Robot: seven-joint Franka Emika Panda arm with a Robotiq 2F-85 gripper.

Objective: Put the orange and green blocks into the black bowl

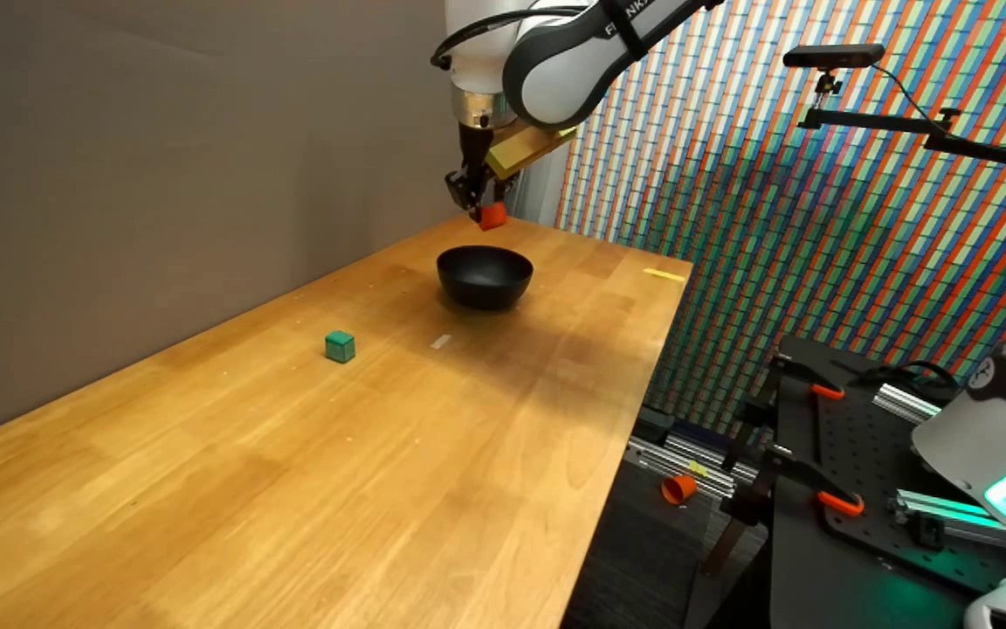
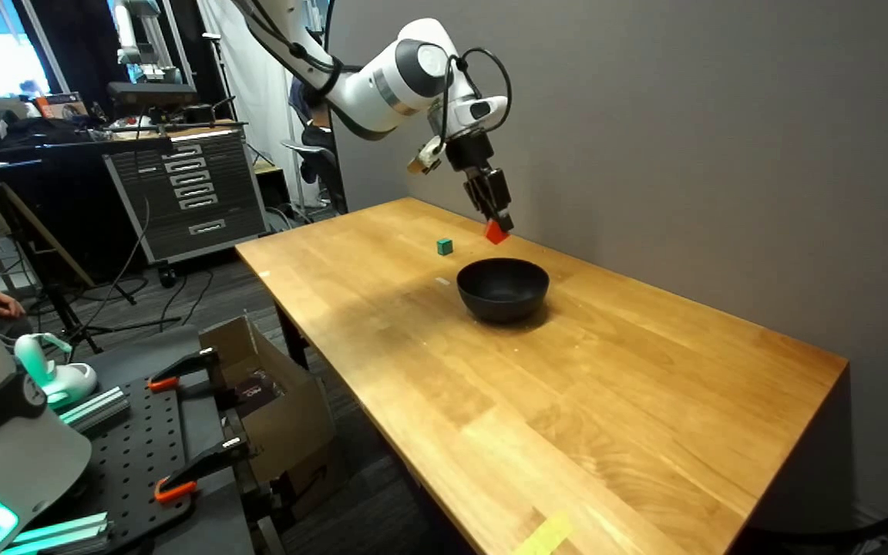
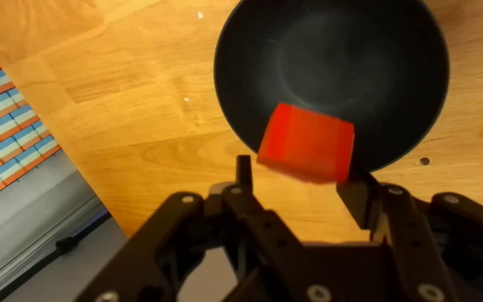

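Observation:
The orange block (image 1: 493, 217), reddish in colour, is at my fingertips above the black bowl. It also shows in an exterior view (image 2: 495, 233) and, tilted, in the wrist view (image 3: 308, 144). My gripper (image 3: 297, 167) has its fingers apart: the block touches or overlaps the right finger, and a narrow gap shows at the left finger. The black bowl (image 1: 485, 293) stands upright on the table; its inside (image 3: 329, 54) shows nothing in it in the wrist view. The green block (image 1: 340, 347) lies on the table apart from the bowl, also seen in an exterior view (image 2: 445, 247).
The wooden table (image 1: 363, 489) runs along a grey wall (image 1: 162, 157). Tape pieces lie on it, one yellow (image 2: 544, 536) near an edge. The robot base (image 2: 12, 432) stands on a black bench beside the table. A cardboard box (image 2: 282, 424) is on the floor.

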